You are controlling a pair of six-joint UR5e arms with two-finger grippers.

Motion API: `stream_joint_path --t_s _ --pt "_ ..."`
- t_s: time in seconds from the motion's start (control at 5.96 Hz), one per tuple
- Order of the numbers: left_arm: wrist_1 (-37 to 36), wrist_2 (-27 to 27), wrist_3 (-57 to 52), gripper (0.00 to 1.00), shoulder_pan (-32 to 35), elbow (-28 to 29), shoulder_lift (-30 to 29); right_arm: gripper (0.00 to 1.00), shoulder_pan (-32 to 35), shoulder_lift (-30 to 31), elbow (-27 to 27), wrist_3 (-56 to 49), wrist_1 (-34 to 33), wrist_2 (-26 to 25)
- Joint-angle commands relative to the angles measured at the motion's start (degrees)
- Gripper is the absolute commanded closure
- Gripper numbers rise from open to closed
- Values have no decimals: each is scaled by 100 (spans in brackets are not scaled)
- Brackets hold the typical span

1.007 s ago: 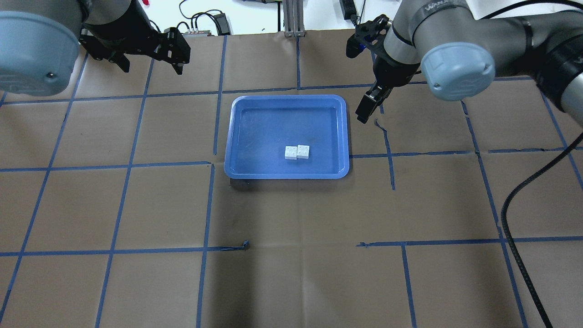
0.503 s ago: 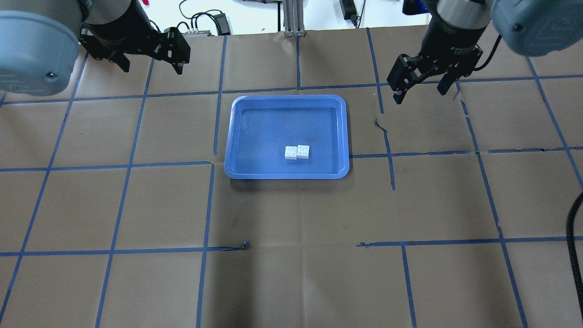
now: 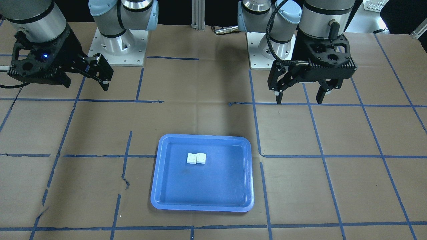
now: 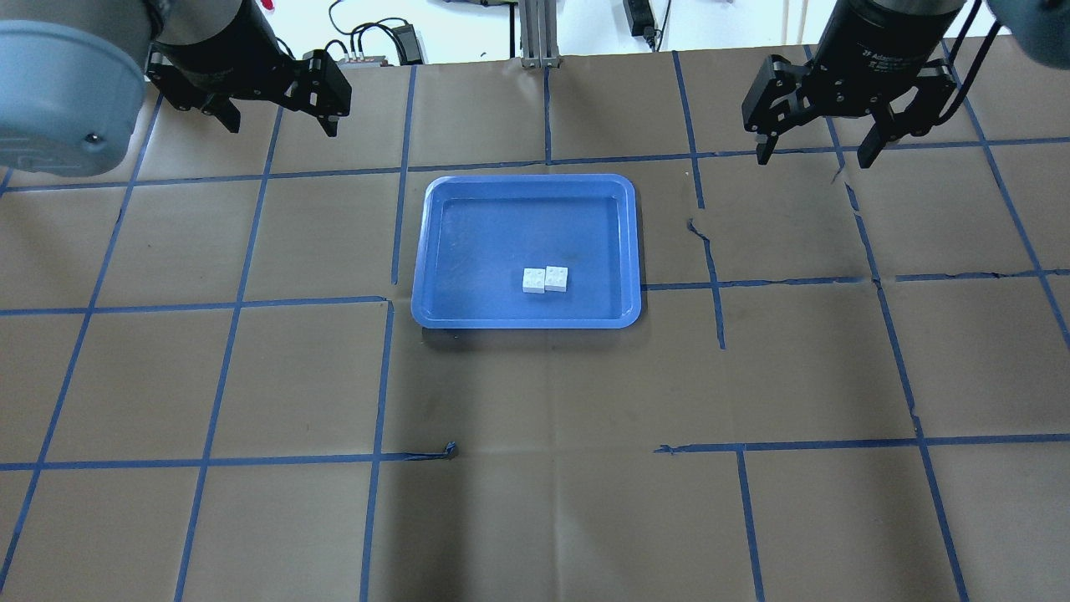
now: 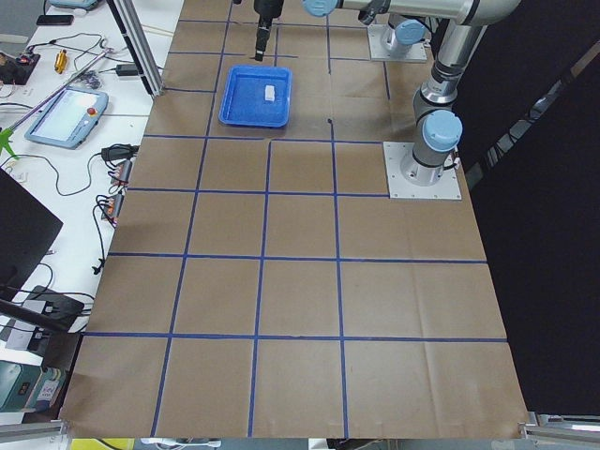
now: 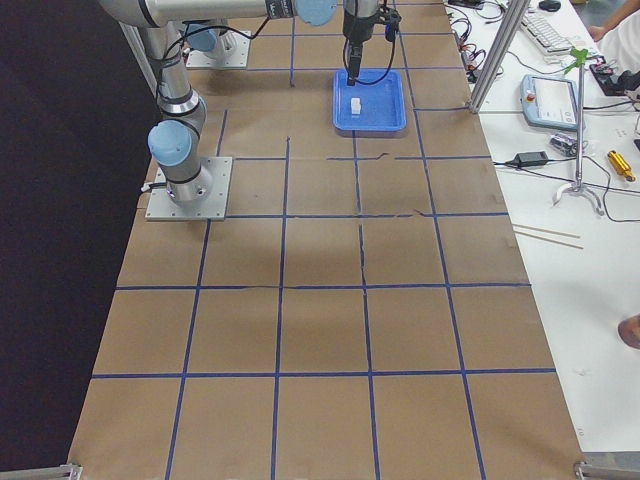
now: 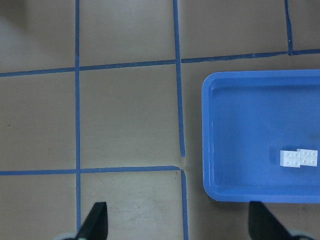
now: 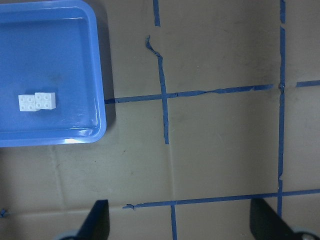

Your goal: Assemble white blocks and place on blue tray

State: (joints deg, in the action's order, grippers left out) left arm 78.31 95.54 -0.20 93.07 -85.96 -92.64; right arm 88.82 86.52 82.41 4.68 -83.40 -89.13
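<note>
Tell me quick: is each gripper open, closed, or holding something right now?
Left gripper: open, holding nothing.
Right gripper: open, holding nothing.

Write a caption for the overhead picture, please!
Two white blocks sit side by side in the blue tray; the left gripper and right gripper hang open, apart from it.

You are looking at white blocks (image 4: 545,279), a plain blue tray (image 4: 443,251), a brown surface (image 4: 535,393) marked with a grid of darker blue tape lines (image 4: 167,306), a black left pincer (image 4: 278,125), a black right pincer (image 4: 813,159), and silver-grey arms (image 3: 318,20) with pale blue joint caps (image 4: 50,92).
</note>
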Motion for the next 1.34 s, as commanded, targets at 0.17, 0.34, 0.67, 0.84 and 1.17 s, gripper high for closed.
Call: stream_joint_path --t_s 0.17,0.34,0.67,0.84,1.17 --pt "0 -62 2 1 0 -9 0 0 311 -38 -5 341 8 -60" --pt "0 -71 -6 1 0 -9 0 0 302 -56 -14 332 8 -60" --pt "0 -71 3 1 0 -9 0 0 250 -74 3 262 -1 -78" --pt "0 -71 3 1 0 -9 0 0 232 -74 3 253 -1 -86" --pt "0 -71 3 1 0 -9 0 0 232 -74 30 253 -1 -87"
